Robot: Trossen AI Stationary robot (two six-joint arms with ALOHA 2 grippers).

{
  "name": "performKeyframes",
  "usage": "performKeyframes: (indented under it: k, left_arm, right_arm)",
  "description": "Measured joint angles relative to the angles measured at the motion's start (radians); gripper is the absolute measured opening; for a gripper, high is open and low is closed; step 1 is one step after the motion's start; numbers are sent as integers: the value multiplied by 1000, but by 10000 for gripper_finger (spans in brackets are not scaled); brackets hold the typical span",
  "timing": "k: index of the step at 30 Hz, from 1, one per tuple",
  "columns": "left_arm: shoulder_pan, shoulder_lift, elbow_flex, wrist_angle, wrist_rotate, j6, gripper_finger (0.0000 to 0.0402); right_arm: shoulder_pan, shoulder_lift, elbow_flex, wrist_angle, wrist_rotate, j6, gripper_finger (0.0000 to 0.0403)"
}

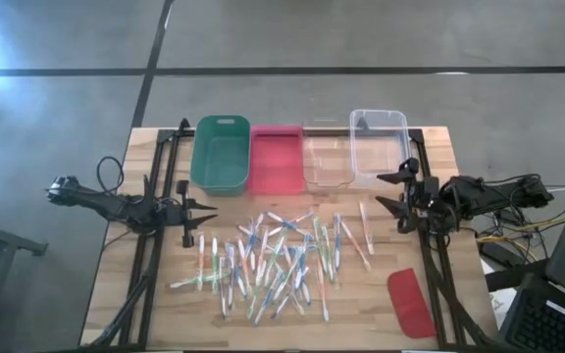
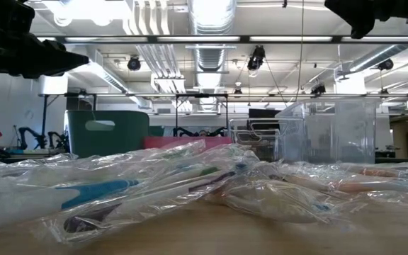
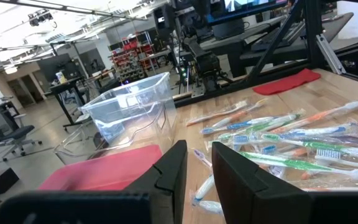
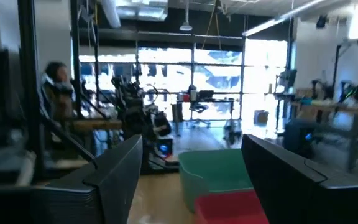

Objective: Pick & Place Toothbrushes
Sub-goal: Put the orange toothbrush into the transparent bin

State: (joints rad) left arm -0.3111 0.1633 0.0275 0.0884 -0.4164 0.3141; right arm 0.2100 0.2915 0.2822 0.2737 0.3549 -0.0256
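Dozens of toothbrushes (image 1: 273, 260) lie before four bins (image 1: 220, 154).

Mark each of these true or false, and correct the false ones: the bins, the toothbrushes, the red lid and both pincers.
1. Four bins stand in a row along the table's far edge. True: green bin, red bin, a low clear bin and a taller clear bin.
2. The toothbrushes are already sorted into the bins. False: they lie in a loose pile on the table, in clear wrappers; the bins look empty.
3. The red lid lies on the green bin. False: it lies flat on the table near the front right corner.
4. The right pincer is open and empty. True.
5. The left pincer holds a toothbrush. False: nothing is between its fingers.
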Motion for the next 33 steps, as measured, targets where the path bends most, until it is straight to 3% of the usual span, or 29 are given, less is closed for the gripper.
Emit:
performKeyframes:
  k: [3, 6, 10, 24, 29, 33]
  left_arm:
    - [0, 0, 0, 0, 0, 0, 81]
    - [0, 0, 0, 0, 0, 0, 81]
    - [0, 0, 0, 0, 0, 0, 81]
    - [0, 0, 0, 0, 0, 0, 81]
    - [0, 0, 0, 0, 0, 0, 81]
    - [0, 0, 0, 0, 0, 0, 81]
  right_arm:
    - [0, 3, 0, 95, 0, 46, 284]
    - [1, 29, 32, 155, 0, -12, 287]
    - [1, 105, 104, 150, 1, -79, 276]
    - [1, 524, 458, -15, 12, -75, 233]
    - [-3, 634, 610, -247, 22, 85, 231]
    - [-4, 728, 735, -541, 118, 239, 235]
